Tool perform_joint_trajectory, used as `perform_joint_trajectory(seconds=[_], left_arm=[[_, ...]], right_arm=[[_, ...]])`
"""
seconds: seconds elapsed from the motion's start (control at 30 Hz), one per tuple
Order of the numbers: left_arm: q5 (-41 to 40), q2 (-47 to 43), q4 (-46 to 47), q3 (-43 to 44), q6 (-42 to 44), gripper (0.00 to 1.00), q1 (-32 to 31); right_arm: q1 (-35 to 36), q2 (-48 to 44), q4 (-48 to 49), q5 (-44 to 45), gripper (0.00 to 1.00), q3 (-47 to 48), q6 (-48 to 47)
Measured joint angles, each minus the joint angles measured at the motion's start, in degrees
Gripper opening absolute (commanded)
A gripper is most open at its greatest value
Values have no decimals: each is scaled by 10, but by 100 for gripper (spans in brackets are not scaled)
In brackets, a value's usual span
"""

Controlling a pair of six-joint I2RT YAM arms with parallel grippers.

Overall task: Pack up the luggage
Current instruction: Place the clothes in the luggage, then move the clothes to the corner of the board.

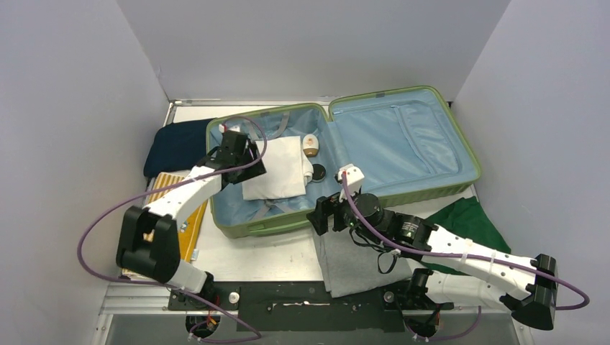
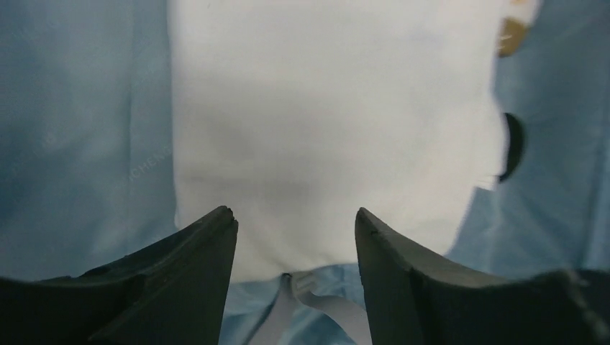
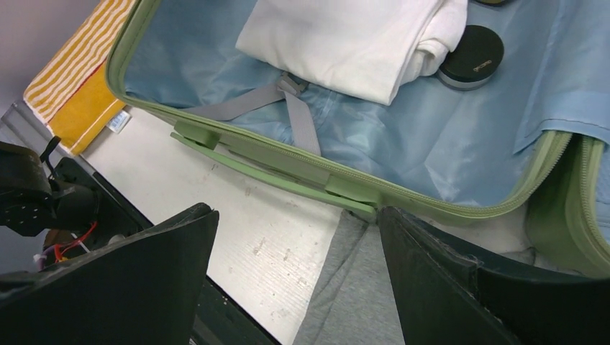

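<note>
Light-green shell, pale-blue lining: from above, the luggage (image 1: 392,136) lies opened flat on the table (image 1: 252,255), with a folded white cloth (image 1: 277,169) in its deeper half. The left gripper (image 1: 250,159) hangs over that half. The right gripper (image 1: 325,213) is just outside the near rim.

Left wrist: the fingers are spread and empty above the cloth. Faint lettering on the lining is unreadable.

Right wrist: the jaws are spread wide and empty by the green side handle (image 3: 270,164). Grey straps (image 3: 288,108) cross the lining. The print on the black tin (image 3: 471,54) is too small to read.
</note>
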Motion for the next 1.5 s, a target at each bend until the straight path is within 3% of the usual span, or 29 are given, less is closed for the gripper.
perform_joint_trajectory(seconds=[0.17,0.23,0.4,0.53,0.63,0.73,0.9,1.07,1.27,1.5], left_arm=[[44,-137,4,14,34,83,0],[65,-207,23,2,43,97,1],[105,-394,73,-125,4,97,17],[134,-451,52,-189,-23,97,15],[114,-464,21,-200,-38,97,-59],[57,-477,-13,-195,-57,97,-179],[-103,-424,-62,-151,-114,97,-443],[-249,-291,-69,-101,-181,97,-636],[-309,-126,-46,-47,-228,95,-654],[-304,-7,-31,-6,-291,95,-638]], right_arm=[[0,-3,-31,32,85,14,5],[0,-9,-53,45,85,13,12],[0,-61,-85,72,86,-8,33],[0,-107,-99,89,86,-23,41],[0,-115,-102,96,86,-23,45],[0,-114,-102,98,86,-23,47],[0,-115,-103,101,86,-24,51],[0,-133,-105,109,86,-24,51],[0,-162,-112,124,86,3,52],[0,-205,-111,141,85,13,68]])
